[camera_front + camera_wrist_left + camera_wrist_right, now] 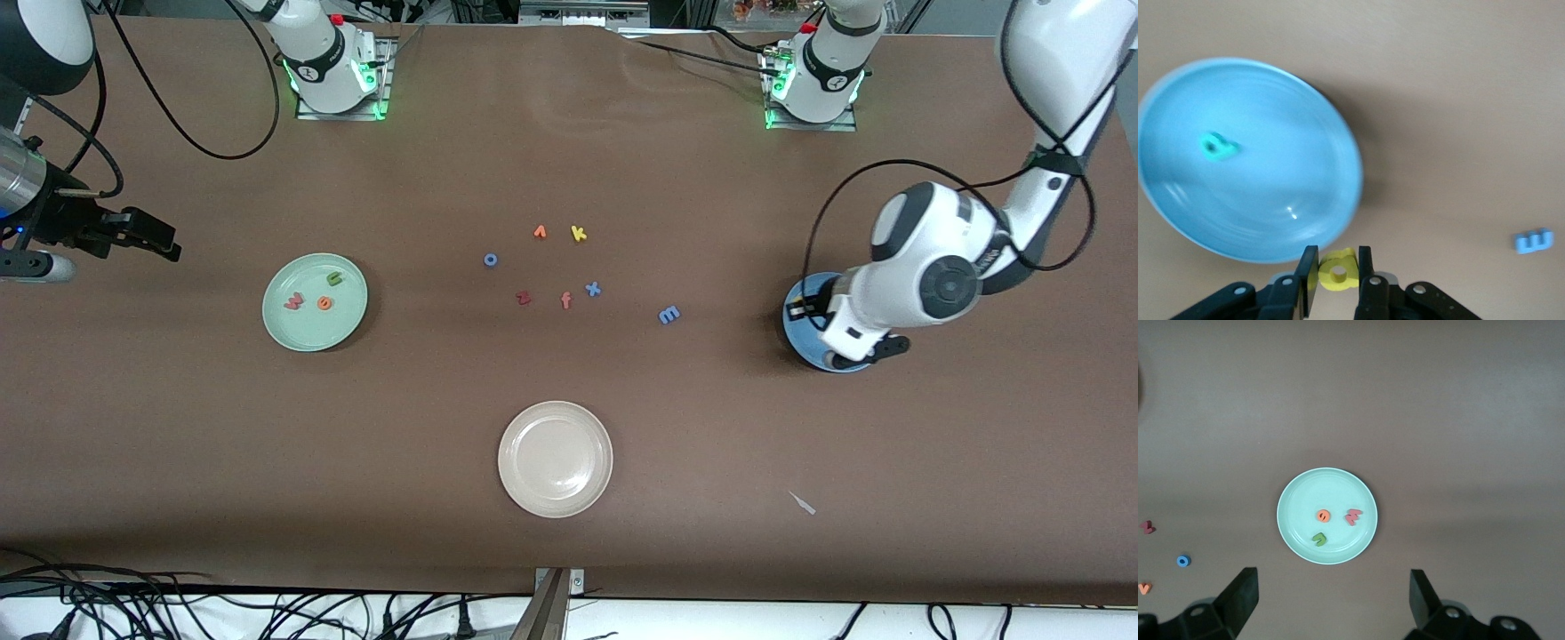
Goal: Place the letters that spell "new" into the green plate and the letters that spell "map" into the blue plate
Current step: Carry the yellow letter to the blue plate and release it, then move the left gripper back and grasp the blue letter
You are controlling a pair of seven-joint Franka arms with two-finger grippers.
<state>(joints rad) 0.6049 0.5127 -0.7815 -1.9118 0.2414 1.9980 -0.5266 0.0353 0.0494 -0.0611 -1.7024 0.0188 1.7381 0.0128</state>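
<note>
the left gripper hung over the blue plate, clamped on the yellow a, ready for release beside the teal p. the blue m lay on the table nearby, probably next. n, e, w filled the green plate. the right gripper waited, jaws wide.

Left hand clamped shut, arm bent low; right hand spread wide, waiting.

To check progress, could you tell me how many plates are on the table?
3: the green plate toward the right arm's end, the blue plate under the left arm, the cream-white plate nearest the front camera.
</note>
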